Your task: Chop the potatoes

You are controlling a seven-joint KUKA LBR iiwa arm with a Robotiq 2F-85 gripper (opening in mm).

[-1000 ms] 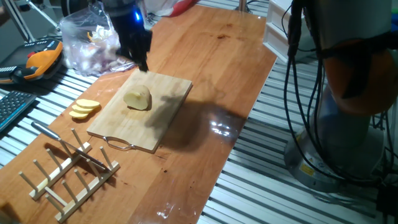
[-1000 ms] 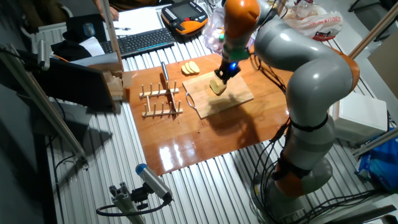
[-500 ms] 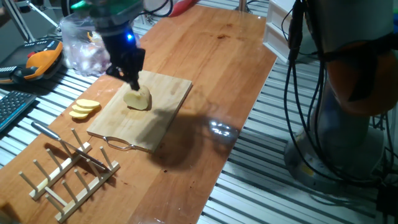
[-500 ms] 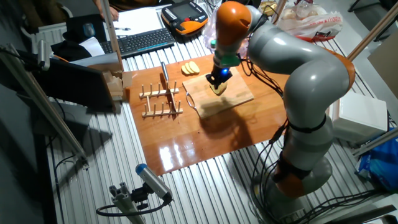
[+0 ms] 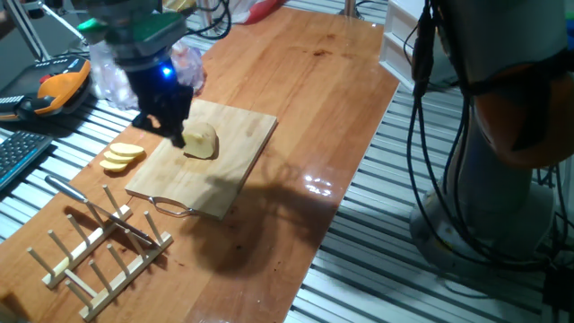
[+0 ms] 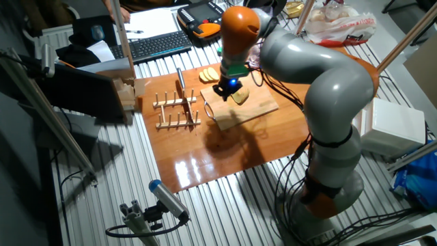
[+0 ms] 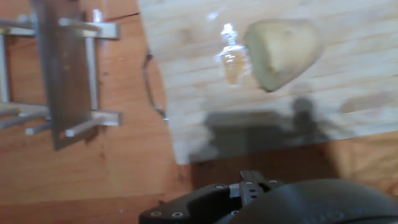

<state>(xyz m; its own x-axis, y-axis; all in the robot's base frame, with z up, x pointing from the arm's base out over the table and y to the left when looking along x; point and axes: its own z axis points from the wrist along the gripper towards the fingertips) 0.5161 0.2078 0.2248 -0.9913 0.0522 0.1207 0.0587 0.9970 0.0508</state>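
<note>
A peeled pale-yellow potato chunk [image 5: 200, 141] lies on the wooden cutting board [image 5: 224, 184], cut face towards the left. It also shows in the other fixed view [image 6: 240, 97] and in the hand view [image 7: 283, 53]. Several thin potato slices [image 5: 121, 157] lie stacked on the table left of the board, also in the other fixed view [image 6: 208, 74]. My gripper [image 5: 170, 133] hangs well above the table, just left of the chunk, over the board's left edge [image 6: 223, 90]. It holds nothing that I can see. Its fingers are shut.
A knife [image 5: 90, 208] rests on a wooden peg rack [image 5: 103, 251] left of the board; both show in the hand view, the rack [image 7: 93, 118] under the knife blade [image 7: 59, 74]. A plastic bag [image 5: 112, 76], a pendant [image 5: 54, 85] and a keyboard [image 6: 153, 46] sit beyond.
My gripper has moved from behind the potato chunk, down and to the left past it, towards the slices and rack. The chunk, slices and knife have stayed put.
</note>
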